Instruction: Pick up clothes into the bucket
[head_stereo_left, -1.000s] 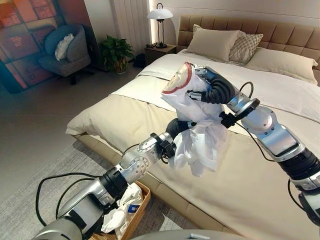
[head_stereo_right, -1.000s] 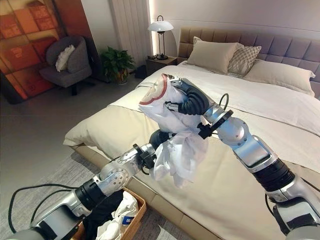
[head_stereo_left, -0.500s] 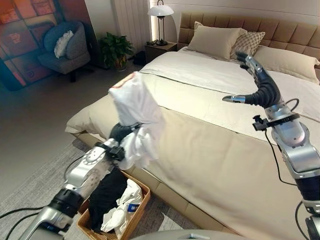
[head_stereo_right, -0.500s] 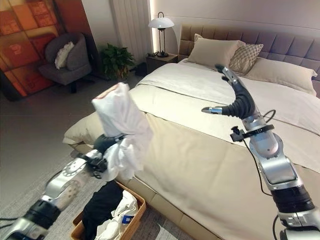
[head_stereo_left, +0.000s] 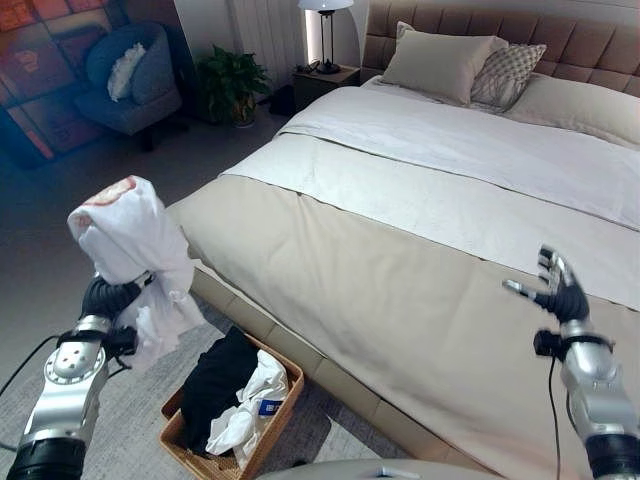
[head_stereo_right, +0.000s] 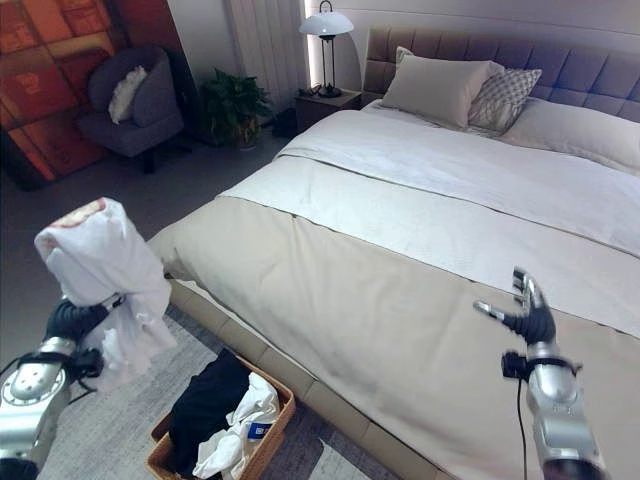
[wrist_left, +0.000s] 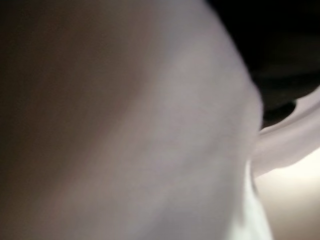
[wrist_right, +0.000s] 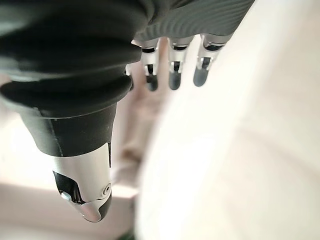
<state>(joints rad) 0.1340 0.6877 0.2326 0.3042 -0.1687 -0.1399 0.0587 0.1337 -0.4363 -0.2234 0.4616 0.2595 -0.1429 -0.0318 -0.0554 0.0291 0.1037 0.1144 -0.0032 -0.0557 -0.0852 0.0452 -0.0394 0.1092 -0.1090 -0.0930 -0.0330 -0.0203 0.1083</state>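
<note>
Draping left robot hand (head_stereo_left: 105, 297), white garment (head_stereo_left: 130, 240) hides its grip; right robot hand (head_stereo_left: 556, 291) spread wide

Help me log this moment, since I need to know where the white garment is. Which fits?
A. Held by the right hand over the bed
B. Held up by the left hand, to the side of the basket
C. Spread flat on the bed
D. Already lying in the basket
B: the white garment hangs bunched over the left hand, raised off to the side of the basket, while the right hand is open over the bed.
</note>
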